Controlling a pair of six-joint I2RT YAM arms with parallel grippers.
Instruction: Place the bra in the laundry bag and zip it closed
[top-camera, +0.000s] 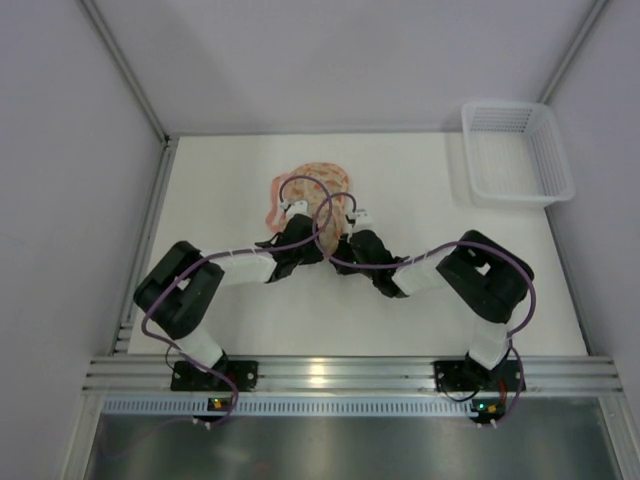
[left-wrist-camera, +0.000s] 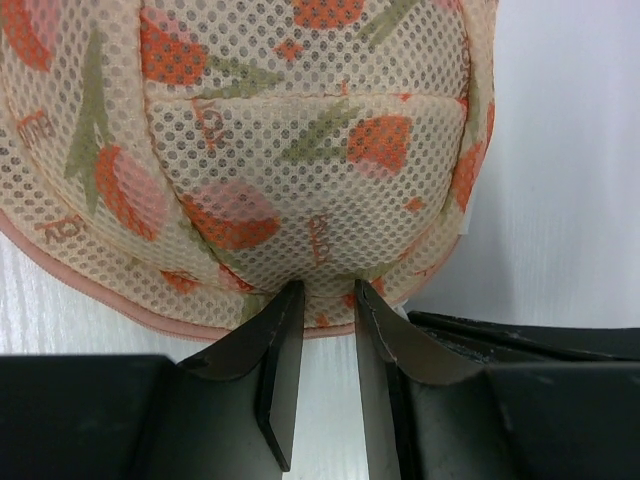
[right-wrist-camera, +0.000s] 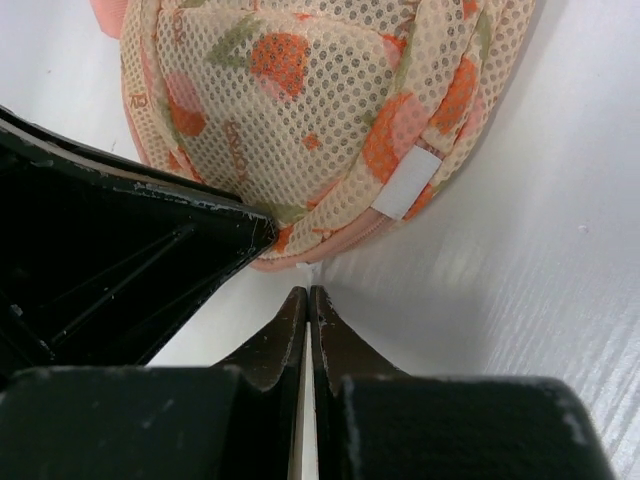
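The laundry bag (top-camera: 318, 185), a rounded mesh pouch with an orange-pink strawberry pattern and a pink rim, lies on the white table beyond both grippers. It fills much of the left wrist view (left-wrist-camera: 280, 150) and the upper middle of the right wrist view (right-wrist-camera: 330, 110). My left gripper (left-wrist-camera: 328, 290) pinches the bag's near rim between its fingertips, jaws narrowly apart. My right gripper (right-wrist-camera: 308, 292) is shut on the small white zipper pull (right-wrist-camera: 308, 268) at the pink zipper rim. Both show side by side in the top view, left gripper (top-camera: 298, 212) and right gripper (top-camera: 352, 215). The bra is not in view.
A white plastic mesh basket (top-camera: 515, 152) stands at the back right. The bag's pink strap loop (top-camera: 270, 205) hangs off its left side. Grey walls enclose the table (top-camera: 450, 300). The left gripper's body (right-wrist-camera: 120, 270) sits close beside my right fingers.
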